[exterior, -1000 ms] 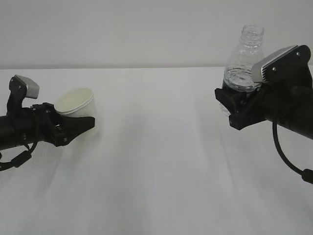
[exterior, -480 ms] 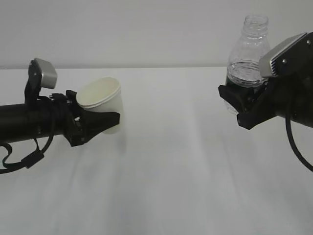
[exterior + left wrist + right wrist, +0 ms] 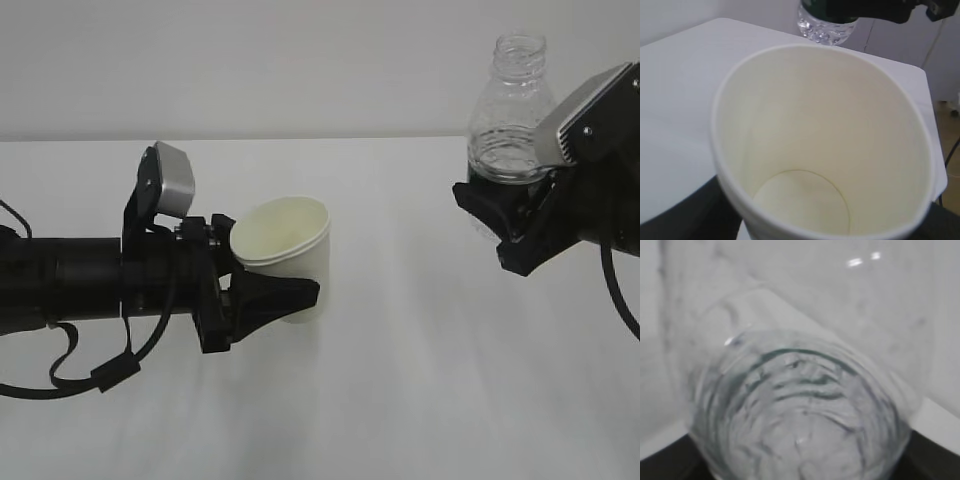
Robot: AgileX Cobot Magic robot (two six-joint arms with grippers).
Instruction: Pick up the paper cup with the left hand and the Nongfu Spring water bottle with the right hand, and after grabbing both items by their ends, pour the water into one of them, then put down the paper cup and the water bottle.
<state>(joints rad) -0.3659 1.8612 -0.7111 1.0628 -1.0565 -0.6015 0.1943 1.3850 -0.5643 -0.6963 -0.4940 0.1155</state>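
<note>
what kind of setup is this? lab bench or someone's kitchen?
Looks like a lab or test bench, not a kitchen: bare white table, blank pale wall, and only a paper cup and water bottle, each held by a robot gripper.

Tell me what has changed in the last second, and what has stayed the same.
The left end effector has carried the paper cup to the right, toward the table's middle, and slightly lower in the exterior view. The right end effector has lifted the Nongfu Spring water bottle a little. Both grips are unchanged, the bottle stays upright, and the cup is still empty.
</note>
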